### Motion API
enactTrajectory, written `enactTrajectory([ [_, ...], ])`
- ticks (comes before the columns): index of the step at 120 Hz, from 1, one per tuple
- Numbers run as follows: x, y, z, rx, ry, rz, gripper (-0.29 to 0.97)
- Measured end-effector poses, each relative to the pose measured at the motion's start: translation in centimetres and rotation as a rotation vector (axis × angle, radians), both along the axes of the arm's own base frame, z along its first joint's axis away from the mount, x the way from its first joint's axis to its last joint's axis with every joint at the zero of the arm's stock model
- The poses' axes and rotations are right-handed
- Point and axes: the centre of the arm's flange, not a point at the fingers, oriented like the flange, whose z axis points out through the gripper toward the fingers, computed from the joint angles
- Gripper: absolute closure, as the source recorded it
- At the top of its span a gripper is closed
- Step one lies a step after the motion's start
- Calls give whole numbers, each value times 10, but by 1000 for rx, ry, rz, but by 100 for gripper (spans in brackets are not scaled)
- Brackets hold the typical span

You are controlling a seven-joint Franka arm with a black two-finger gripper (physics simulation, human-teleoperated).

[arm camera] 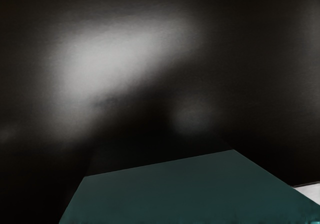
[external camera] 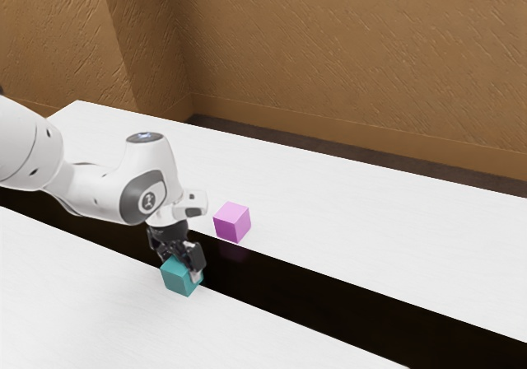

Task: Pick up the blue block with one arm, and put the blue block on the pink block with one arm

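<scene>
The near table [external camera: 74, 319] carries the blue block [external camera: 174, 278] at its far edge, just beside the dark gap [external camera: 329, 303] between the two tabletops. In the wrist view the block [arm camera: 190, 194] lies directly under the hand. The gripper [external camera: 188, 263] is down on the block, overlapping its upper part. Whether the pincer is spread or pinching the block cannot be determined. The block reads teal rather than pure blue. Treat it as a small, rigid, light cube with smooth, possibly slippery faces. Take hold across two opposite vertical faces, centred, so that it does not rotate. Beyond the gap, the pink block [external camera: 231, 221] rests near the front edge of the far table [external camera: 370, 212], apart from the blue block. A brown wall [external camera: 329, 48] stands behind.
</scene>
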Motion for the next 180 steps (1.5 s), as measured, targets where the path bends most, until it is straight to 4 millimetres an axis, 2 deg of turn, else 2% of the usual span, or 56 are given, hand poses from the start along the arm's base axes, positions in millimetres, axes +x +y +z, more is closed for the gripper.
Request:
enactTrajectory([
  [48,0,-2,-1,-4,-5,-23,0],
  [146,-3,-10,-3,4,15,59,0],
  [150,-3,-10,-3,4,15,61,2],
  [164,-3,-10,-3,4,16,68,19],
  [180,-2,-10,-2,7,14,75,21],
])
